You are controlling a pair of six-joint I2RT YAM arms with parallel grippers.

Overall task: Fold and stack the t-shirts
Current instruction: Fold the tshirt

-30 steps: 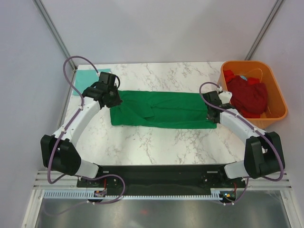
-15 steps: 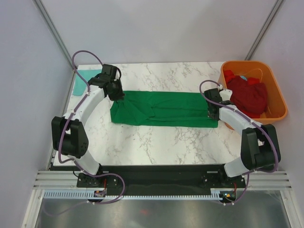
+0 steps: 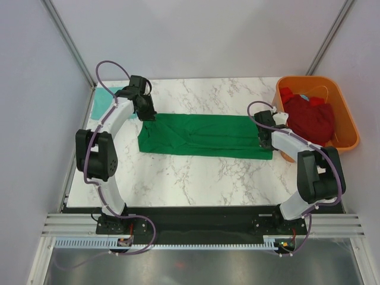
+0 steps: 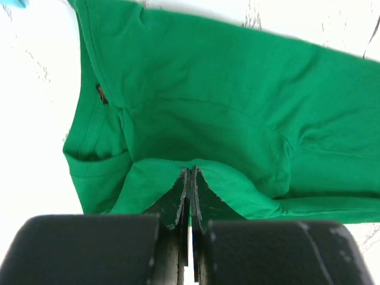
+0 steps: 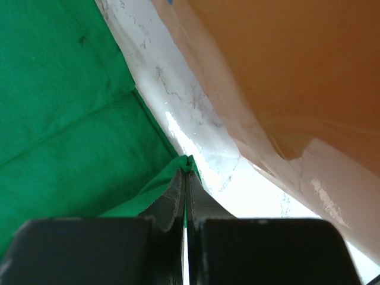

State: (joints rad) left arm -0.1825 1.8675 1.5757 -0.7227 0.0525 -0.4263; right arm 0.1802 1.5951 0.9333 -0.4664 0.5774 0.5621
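Note:
The dark green t-shirt (image 3: 205, 135) lies folded into a long band across the marble table, its collar end at the left. My left gripper (image 3: 146, 113) is shut on the shirt's upper left edge; in the left wrist view the gripper (image 4: 190, 172) pinches a ridge of green cloth (image 4: 237, 107). My right gripper (image 3: 263, 140) is shut on the shirt's right edge; in the right wrist view the gripper (image 5: 186, 166) holds a bunched green corner (image 5: 71, 130). A pale teal shirt (image 3: 107, 94) lies at the far left. Dark red shirts (image 3: 309, 120) fill the orange tub.
The orange plastic tub (image 3: 344, 113) stands at the table's right edge, close beside my right gripper, and its wall (image 5: 285, 65) fills the upper right of the right wrist view. The marble table (image 3: 196, 178) runs in front of the shirt to the black base rail.
My left gripper has carried the shirt's left end down and away from the arm bases, flattening the fold. My right gripper has shifted slightly back, still at the right edge.

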